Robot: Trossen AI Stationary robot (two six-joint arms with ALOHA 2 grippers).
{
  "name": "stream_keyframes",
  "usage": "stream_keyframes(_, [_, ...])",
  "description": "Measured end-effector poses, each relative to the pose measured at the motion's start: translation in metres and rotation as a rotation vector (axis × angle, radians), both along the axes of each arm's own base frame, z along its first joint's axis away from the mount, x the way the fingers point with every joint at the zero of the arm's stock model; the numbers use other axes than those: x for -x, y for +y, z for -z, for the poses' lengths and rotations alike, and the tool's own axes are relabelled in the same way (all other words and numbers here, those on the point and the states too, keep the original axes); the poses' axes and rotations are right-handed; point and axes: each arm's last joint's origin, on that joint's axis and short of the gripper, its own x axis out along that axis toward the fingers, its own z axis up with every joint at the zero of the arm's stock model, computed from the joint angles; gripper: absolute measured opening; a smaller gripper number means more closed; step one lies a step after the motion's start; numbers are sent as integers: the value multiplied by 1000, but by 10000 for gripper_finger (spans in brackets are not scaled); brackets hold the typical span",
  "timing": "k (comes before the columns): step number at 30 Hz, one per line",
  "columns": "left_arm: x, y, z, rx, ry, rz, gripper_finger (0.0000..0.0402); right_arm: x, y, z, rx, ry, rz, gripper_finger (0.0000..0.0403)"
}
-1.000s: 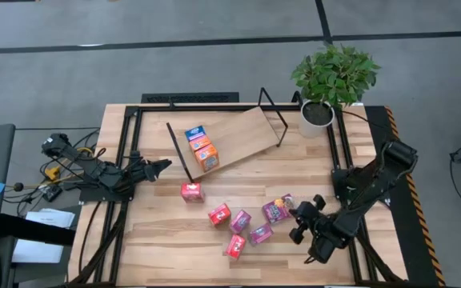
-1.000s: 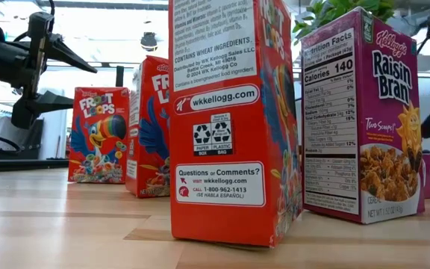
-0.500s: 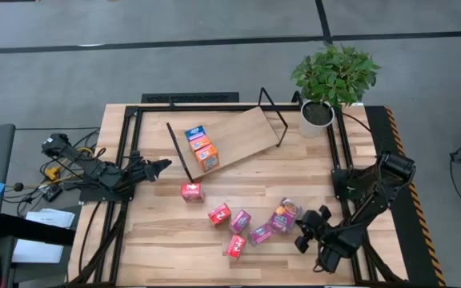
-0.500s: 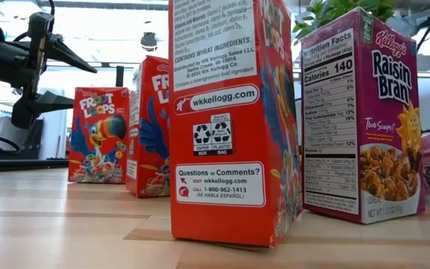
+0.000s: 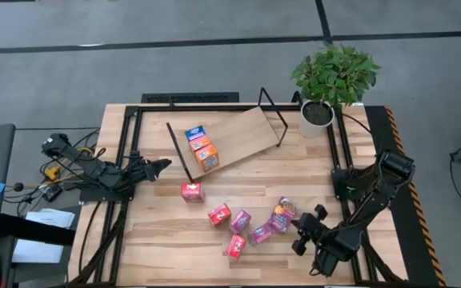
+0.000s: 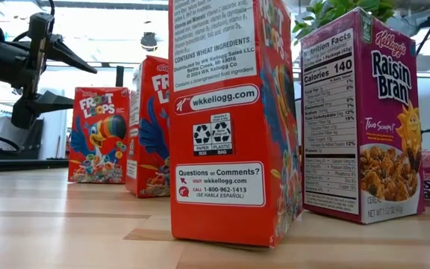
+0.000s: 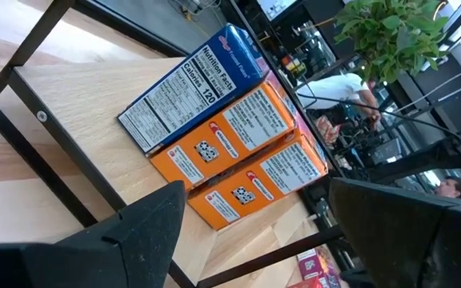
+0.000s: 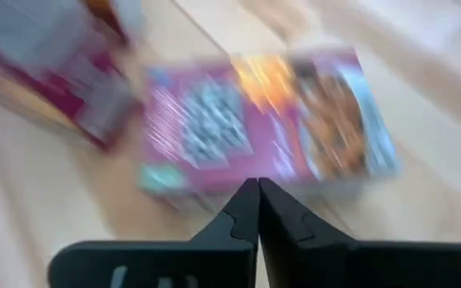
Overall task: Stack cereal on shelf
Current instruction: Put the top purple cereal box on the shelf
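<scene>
Raisin Bran box (image 5: 282, 214) shifted slightly right, beside loose cereal cluster; right pincer (image 5: 300, 233) closed, empty, behind it. Left pincer (image 5: 160, 166) open, idle near shelf (image 5: 246, 132). Stacking pending.

Robotics lab. Wood table (image 5: 166, 240) on grey taped floor (image 5: 214, 48), two arms bolted on, loose cables (image 5: 50, 172) at 9 o'clock. Potted plant (image 5: 330, 80) at 1 o'clock.

Cereal boxes and shelf: positions

The tilted plywood shelf (image 5: 234, 136) carries one blue box (image 5: 194, 133) and two orange boxes (image 5: 205, 154) in a touching row. Six red and magenta boxes (image 5: 239, 222) lie scattered on the tabletop, one right by the shelf.
</scene>
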Motion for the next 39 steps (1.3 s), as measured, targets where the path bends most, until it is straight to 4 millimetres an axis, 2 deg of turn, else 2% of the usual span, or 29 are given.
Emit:
stream_keyframes(2, [0,0,0,0,0,-1,300,-5,6,-11,20,-58,-27,28])
stream_keyframes(4, [0,0,0,-4,2,-1,300,-7,7,-13,34,-89,-38,17])
stream_keyframes(7, [0,0,0,-14,9,-4,300,-8,6,-6,49,-88,-36,7])
stream_keyframes(13, [0,0,0,-11,7,-11,300,-4,4,11,3,-77,10,27])
stream_keyframes(18, [0,0,0,-1,1,-12,300,0,9,21,-5,-59,10,8])
stream_keyframes(26, [0,0,0,3,-2,-11,300,6,14,26,-44,-64,33,23])
stream_keyframes(33, [0,0,0,4,-3,-13,300,14,18,29,-72,6,13,7])
stream_keyframes(39, [0,0,0,3,-2,-19,300,11,16,28,-67,3,22,26])
